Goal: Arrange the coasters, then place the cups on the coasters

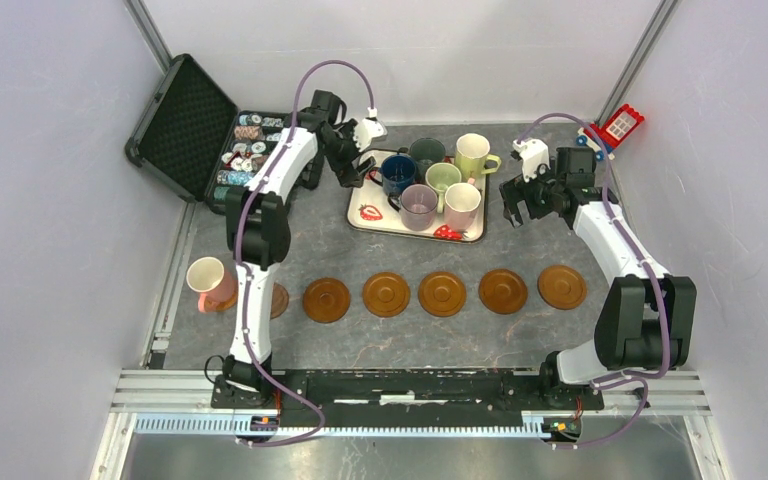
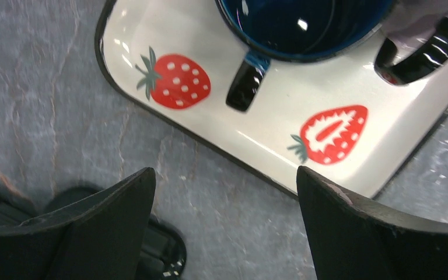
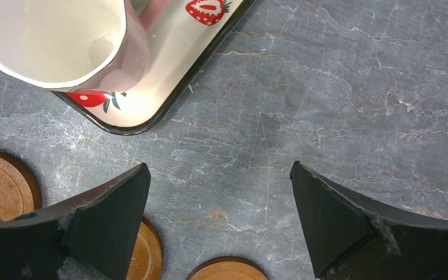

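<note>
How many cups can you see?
7. Six stand on the strawberry tray: navy, dark green, yellow-green, light green, mauve and cream. The pink cup sits on the leftmost coaster. None seem hidden.

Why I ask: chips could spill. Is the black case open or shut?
Open: the black case has its lid swung back, lining showing, and poker chips lie exposed in its base.

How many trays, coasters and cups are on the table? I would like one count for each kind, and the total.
Tray: 1
Coasters: 7, one partly hidden, one under the pink cup
Cups: 7, six on the tray, one on a coaster
Total: 15
</note>
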Controlling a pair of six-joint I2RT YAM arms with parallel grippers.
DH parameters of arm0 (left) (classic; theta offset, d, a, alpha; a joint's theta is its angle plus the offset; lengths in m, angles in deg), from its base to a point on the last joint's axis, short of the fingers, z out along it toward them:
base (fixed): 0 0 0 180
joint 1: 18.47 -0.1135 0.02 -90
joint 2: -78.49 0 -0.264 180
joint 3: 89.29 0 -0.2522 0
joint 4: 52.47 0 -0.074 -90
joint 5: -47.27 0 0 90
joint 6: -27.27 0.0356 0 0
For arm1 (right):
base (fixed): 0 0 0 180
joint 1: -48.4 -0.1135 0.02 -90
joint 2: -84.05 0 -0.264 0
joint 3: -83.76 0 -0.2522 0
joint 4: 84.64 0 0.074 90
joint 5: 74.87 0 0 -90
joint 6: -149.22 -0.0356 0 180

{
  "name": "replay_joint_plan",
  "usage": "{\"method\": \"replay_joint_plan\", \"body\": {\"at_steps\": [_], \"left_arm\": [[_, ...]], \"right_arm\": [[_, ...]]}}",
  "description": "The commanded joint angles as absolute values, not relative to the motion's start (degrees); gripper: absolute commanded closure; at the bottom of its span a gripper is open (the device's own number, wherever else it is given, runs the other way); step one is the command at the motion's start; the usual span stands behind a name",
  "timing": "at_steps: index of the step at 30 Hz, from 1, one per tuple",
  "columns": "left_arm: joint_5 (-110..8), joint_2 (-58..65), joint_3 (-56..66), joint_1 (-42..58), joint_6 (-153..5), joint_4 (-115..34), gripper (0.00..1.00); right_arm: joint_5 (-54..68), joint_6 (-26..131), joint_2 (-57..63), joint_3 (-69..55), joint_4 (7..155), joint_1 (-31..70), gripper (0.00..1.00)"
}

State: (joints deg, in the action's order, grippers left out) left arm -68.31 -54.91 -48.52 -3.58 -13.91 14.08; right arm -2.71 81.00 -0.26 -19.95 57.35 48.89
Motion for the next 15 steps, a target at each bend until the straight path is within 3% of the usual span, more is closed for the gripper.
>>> {"method": "replay_joint_plan", "body": {"at_steps": [1,7,15], "left_arm": [[-67.5,-58.8,-55.7,-1.6,-7.4,13.9,0.04],[-66.6,-61.6,-56.2,0.4,-2.3,13.8,0.10],[-67.5,-62.7,-56.6,2.5,-0.2,12.8,0.30]], "right_arm": [[-2.2,81.3,0.2,-20.0,59.3,48.7,0.02],[-1.9,81.3,-0.8,-19.7,59.3,48.7,0.02],[-1.9,81.0,-2.4,-18.1,59.2,48.7,0.02]]}}
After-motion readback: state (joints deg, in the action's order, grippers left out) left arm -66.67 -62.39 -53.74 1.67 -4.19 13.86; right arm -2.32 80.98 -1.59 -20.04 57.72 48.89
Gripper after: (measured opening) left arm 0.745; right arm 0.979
